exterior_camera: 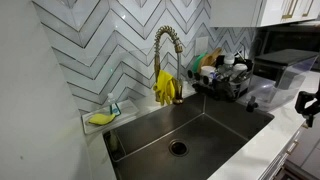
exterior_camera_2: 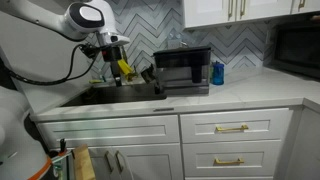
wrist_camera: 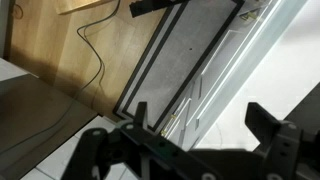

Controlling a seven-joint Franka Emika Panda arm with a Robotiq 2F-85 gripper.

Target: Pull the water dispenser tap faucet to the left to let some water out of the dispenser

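A brass spring-neck tap faucet (exterior_camera: 165,48) stands at the back of a steel sink (exterior_camera: 200,130), with yellow gloves (exterior_camera: 166,88) hanging over it. No water runs. My gripper (exterior_camera: 306,106) shows as a dark shape at the frame's edge, over the white counter and well away from the faucet. In an exterior view the gripper (exterior_camera_2: 110,43) hangs above the sink area near the yellow gloves (exterior_camera_2: 122,68). In the wrist view the gripper (wrist_camera: 200,125) is open and empty, its fingers wide apart over the white counter edge, cabinet fronts and wooden floor.
A dish rack (exterior_camera: 225,78) with dishes stands beside the sink. A yellow banana (exterior_camera: 100,118) lies on a tray by the sink's corner. A black appliance (exterior_camera_2: 182,68) and a blue container (exterior_camera_2: 217,72) stand on the counter. A chevron-tiled wall is behind.
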